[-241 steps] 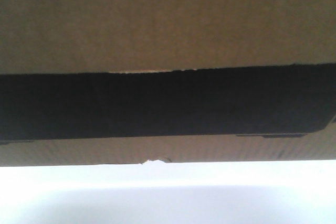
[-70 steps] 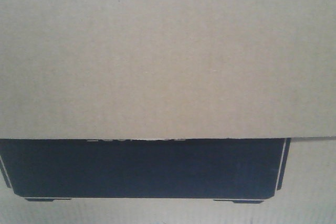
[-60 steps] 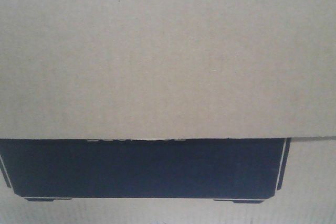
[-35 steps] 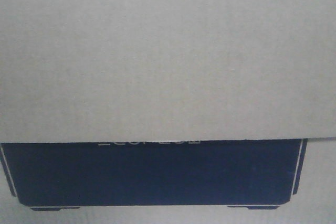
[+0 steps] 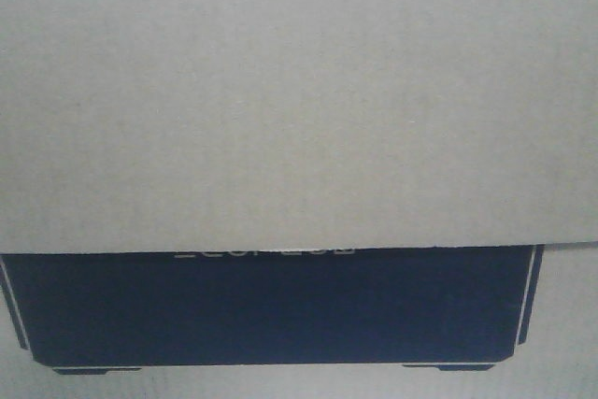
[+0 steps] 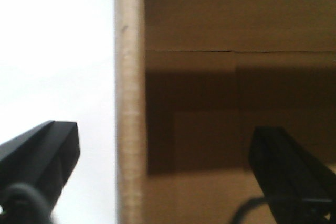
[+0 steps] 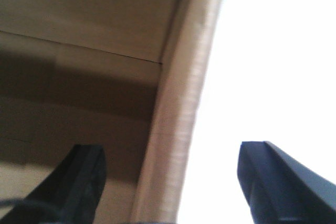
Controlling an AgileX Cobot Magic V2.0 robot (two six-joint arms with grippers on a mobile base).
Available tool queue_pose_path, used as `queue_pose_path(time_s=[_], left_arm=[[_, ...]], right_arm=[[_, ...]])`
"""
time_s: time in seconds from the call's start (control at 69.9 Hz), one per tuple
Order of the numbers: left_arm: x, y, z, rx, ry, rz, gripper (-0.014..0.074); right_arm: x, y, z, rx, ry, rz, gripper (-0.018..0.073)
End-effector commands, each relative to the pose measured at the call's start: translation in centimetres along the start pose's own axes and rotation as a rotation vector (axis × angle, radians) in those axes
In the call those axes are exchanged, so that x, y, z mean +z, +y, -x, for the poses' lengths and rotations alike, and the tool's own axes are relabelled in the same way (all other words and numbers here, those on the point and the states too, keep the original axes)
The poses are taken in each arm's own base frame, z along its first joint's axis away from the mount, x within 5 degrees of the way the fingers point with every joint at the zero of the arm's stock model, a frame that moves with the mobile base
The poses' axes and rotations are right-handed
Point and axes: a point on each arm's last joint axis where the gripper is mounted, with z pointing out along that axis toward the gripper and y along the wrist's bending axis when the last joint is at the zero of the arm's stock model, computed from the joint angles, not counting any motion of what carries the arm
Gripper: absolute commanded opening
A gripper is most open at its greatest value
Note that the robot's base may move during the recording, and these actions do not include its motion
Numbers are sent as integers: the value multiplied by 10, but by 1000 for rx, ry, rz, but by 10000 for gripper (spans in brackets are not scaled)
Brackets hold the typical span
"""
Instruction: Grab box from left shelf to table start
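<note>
Both grippers stand with jaws spread, each straddling an upright wall of the box (image 5: pixel 299 100) without pinching it. Left gripper (image 6: pixel 163 156): one finger outside the wall, one inside the brown interior. Right gripper (image 7: pixel 168 177): same arrangement on the opposite wall. Box fills the front view, plain flap above a black printed rectangle (image 5: pixel 271 310) with faint pale lettering. Bright white surface (image 6: pixel 52 51) lies beyond both walls; contact with it cannot be confirmed.
</note>
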Motion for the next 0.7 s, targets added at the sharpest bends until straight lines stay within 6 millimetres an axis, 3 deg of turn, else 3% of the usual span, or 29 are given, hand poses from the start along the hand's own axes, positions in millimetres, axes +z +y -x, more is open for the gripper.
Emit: queue_pose_path(time_s=[0.0, 0.2, 0.358, 0.515, 0.687], left_arm=[[-25, -4, 13, 30, -117, 9, 556], [-47, -7, 26, 48, -147, 15, 556], [-77, -11, 33, 58, -187, 8, 555], [-119, -15, 26, 70, -277, 0, 510], [-160, -16, 6, 89, -399, 15, 260]], right_arm=[[-23, -5, 11, 6, -117, -19, 603], [-39, -7, 21, 20, -159, -19, 603], [-69, -10, 29, 34, -220, -21, 564], [-106, -15, 24, 47, -320, -18, 368], [-146, -20, 6, 60, -414, -15, 130]])
